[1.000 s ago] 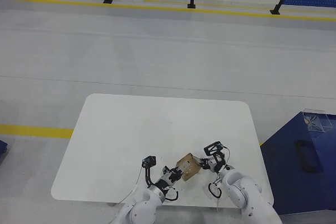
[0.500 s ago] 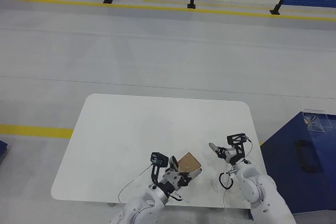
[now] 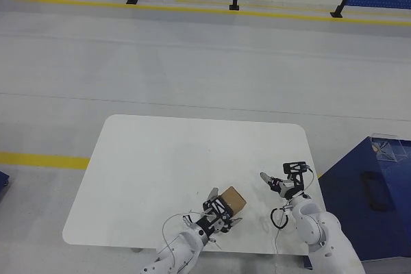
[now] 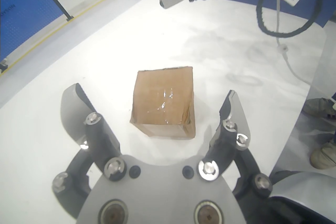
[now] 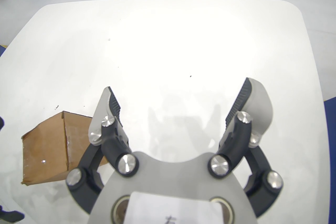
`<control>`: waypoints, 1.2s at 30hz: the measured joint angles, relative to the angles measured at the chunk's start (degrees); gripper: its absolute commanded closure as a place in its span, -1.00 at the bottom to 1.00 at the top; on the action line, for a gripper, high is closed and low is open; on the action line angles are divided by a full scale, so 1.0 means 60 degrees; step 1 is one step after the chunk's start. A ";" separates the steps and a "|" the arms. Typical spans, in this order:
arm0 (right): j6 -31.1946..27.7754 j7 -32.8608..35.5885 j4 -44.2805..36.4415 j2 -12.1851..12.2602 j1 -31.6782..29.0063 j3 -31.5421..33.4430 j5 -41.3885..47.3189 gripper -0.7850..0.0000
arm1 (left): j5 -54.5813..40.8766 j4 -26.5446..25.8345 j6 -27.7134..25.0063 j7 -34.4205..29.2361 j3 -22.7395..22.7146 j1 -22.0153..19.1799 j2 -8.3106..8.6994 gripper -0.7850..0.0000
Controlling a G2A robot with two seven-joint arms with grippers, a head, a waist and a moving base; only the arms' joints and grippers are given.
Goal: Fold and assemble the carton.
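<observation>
- Currently the carton (image 3: pixel 234 200) stands on the tabletop (image 3: pixel 178 151), at lower centre of the top view and near the tabletop's lower edge. It looks box-shaped with its walls up. A glossy taped face shows in the left wrist view.
- Left jaws: spread wide, holding nothing. In the left wrist view the carton sits at frame centre, in line with the gap between the jaws and a little beyond them. No contact is visible.
- Right jaws: spread and empty, at lower right of the top view, apart from the carton and to its right. In the right wrist view the carton lies at lower left of the frame, off to one side.
- Flaps: cannot tell whether all are shut, as the far faces are hidden.
- Stage, as a guess: late. The carton looks formed, and a last press or check may remain.
- Risk, sliding: the carton is light and the tabletop smooth. If one jaw lands first, it may skate or spin away instead of being gripped.
- Risk, crushing: the thin walls could buckle if the left jaws squeeze hard across unsupported sides.
- Risk, edge: a shove toward the lower edge could tip the carton off the tabletop.
- Risk, slip: the taped face is slick, so a hold there may not stay firm.
- Risk, clash: if the right jaws come in while the left jaws flank the carton, the two could knock together.
</observation>
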 measured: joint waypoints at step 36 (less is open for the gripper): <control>0.0000 0.0000 0.0000 0.0000 0.0000 0.0000 0.0000 -1.00 | -1.4695 -0.0306 0.1672 -0.5141 -0.2631 0.0164 -0.0710 1.00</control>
